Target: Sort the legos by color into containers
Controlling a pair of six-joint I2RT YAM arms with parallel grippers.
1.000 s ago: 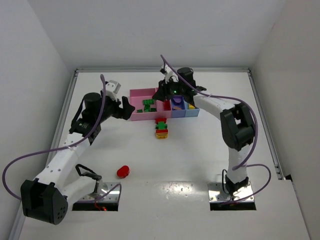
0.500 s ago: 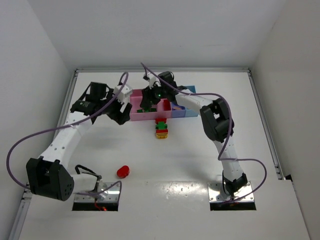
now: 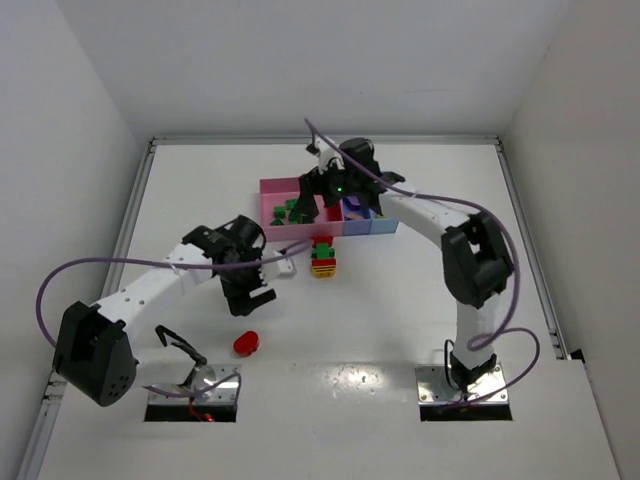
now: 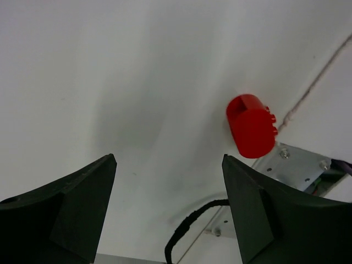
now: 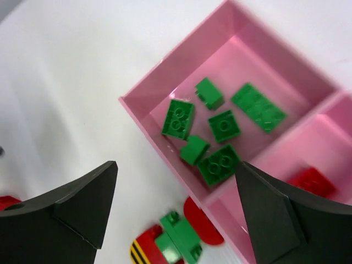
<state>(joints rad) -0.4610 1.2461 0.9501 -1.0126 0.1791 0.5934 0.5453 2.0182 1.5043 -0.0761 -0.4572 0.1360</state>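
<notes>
The step in hand looks like a pick of the loose red lego (image 4: 251, 125). It lies alone on the table (image 3: 380, 320) in the lower left of the overhead view, close to the left arm's base plate. The left fingers (image 4: 66, 209) are spread wide and hold nothing. In the wrist view the red piece sits up and to the right of the gap between them, not inside it. The next move probably calls for sliding that way until the piece is centred, then lowering and closing.

Farther up the table, at mid-frame, the multicolour clump (image 3: 323, 258) of red, yellow and green stands just in front of the containers (image 3: 275, 190). It is unsorted and would likely need pulling apart.

Beyond it, the wide pink bin (image 5: 247, 60) holds six green legos (image 5: 224, 125), and one red brick (image 5: 311, 181) lies in the narrow pink bin (image 5: 324, 137) beside it. The right fingers (image 5: 77, 203) hang above these two bins, also apart and empty.

Half a second ago the left arm was raised beside the left end of the wide pink bin. It has since swung down and toward the bottom of the frame, to the bare table near the red piece. The right arm has shifted only slightly over the bins. The clump and the loose red lego lie where they did.
</notes>
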